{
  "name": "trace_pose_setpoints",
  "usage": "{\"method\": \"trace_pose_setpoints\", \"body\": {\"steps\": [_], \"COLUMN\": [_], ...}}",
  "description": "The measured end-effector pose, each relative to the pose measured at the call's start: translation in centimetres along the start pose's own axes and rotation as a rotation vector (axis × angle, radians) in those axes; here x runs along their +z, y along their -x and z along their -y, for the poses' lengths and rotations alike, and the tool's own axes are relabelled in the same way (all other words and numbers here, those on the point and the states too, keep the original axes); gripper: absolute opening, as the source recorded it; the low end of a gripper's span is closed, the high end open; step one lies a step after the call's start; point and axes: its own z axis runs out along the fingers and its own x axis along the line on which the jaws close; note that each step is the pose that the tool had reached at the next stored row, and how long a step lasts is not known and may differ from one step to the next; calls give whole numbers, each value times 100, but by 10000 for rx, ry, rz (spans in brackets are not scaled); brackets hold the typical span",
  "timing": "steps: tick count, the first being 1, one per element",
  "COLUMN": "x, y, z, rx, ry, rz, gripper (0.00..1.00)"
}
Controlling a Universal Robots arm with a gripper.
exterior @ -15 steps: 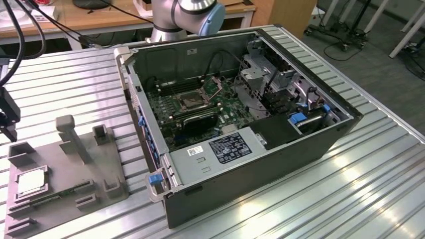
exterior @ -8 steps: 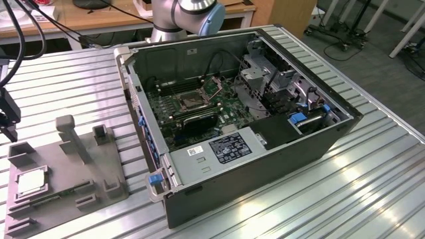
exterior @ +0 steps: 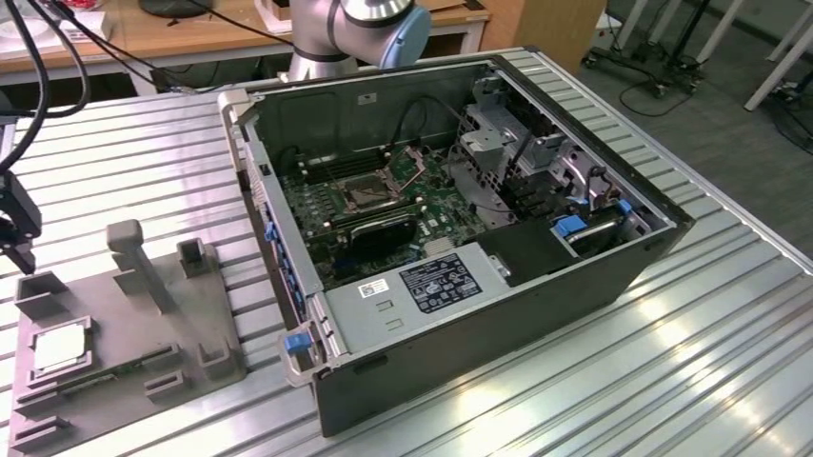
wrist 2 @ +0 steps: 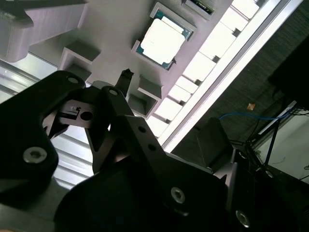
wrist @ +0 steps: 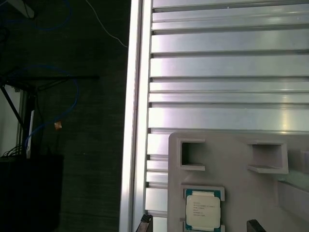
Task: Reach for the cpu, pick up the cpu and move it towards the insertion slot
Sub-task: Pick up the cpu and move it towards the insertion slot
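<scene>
Right now the claw hangs at the exterior view's left edge, over the grey holder block on the slatted tabletop. Its fingertips are spread apart and grip nothing. The cpu lies flat in a square pocket of that block, near the claw and untouched. The insertion slot sits well apart, inside the open computer case.

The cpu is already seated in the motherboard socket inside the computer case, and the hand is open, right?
No. The cpu lies in a recess of the grey fixture, outside the computer case, as the first wrist view shows. The hand is open.
</scene>
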Motion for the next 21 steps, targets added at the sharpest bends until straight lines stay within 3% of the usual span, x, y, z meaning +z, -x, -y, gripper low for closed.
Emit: {"method": "trace_pose_setpoints", "body": {"steps": [1,2,21], "x": [8,73,121], "y": [0,0,-1], "z": [0,2,4], "rx": [0,0,0], "ry": [0,-1,0], "rz": [-1,-1,-1], "gripper": [82,82,82]}}
